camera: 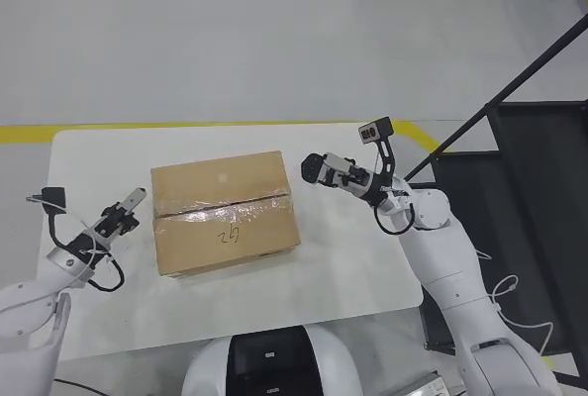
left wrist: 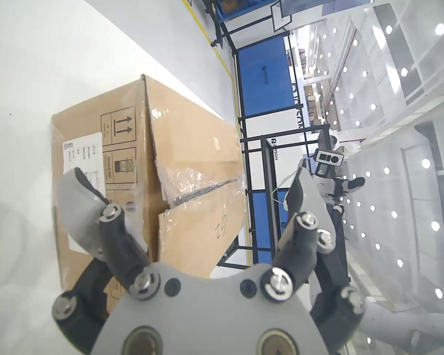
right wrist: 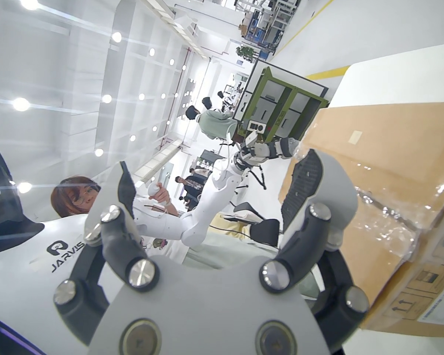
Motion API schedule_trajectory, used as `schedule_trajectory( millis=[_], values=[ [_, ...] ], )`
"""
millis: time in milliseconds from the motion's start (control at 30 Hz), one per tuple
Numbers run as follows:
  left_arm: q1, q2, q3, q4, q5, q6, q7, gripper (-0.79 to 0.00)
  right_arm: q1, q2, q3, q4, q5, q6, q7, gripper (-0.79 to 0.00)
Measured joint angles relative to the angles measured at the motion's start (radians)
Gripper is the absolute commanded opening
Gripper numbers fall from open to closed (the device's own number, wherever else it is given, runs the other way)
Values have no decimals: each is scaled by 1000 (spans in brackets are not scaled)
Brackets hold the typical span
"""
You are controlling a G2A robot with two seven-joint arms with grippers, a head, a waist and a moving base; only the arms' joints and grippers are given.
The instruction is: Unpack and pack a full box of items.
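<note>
Box (camera: 225,212) is shut, flaps down, sitting flat on the table (camera: 353,267) under it. Clear tape (camera: 225,205) runs along the cntr seam btwn the two top flaps, crinkled, and wraps down over both ends. A pen scribble (camera: 230,236) sits on the flap nearer me, just this side of the tape.

My L gripper (camera: 131,210) is at the box's left end, level w/ the seam. Its jaws are spread wide and hold nothing. From the L wrist, one finger (left wrist: 81,201) lies across the end face, over the white label (left wrist: 83,160) stuck there. The other is up past the box's top edge. Touching the cardboard or a hair off, can't tell.

My R gripper (camera: 314,168) is off the box's right end, by the far corner, w/ a small gap btwn tip and cardboard in the top view. Jaws open too, and empty. From the R wrist, one pad (right wrist: 303,182) overlaps the box's top edge near the tape. The other finger is out away from the box.

Black rack (camera: 551,198) stands beyond the box's right end, past the R gripper, off the table.
</note>
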Motion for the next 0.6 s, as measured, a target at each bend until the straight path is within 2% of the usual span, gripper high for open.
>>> schedule_trajectory(
  millis=[100,167,267,367,467,600],
  values=[
    [23,-5,-47,-6,-68,-43,65,0,-13,2,13,1,-69,-49,-74,0],
    [47,-12,-80,-2,-108,-57,166,0,-30,5,31,-1,-125,-77,-141,0],
    [76,-23,-91,-3,-145,-46,298,0,-63,8,62,-13,-189,-108,-243,0],
    [93,-30,-91,-9,-169,-39,367,0,-93,8,84,-36,-240,-129,-343,0],
    [97,-35,-85,-12,-181,-32,382,0,-111,7,88,-49,-269,-138,-413,0],
    [94,-36,-80,-10,-186,-27,380,0,-110,7,87,-49,-268,-137,-408,-1]
  ],
)
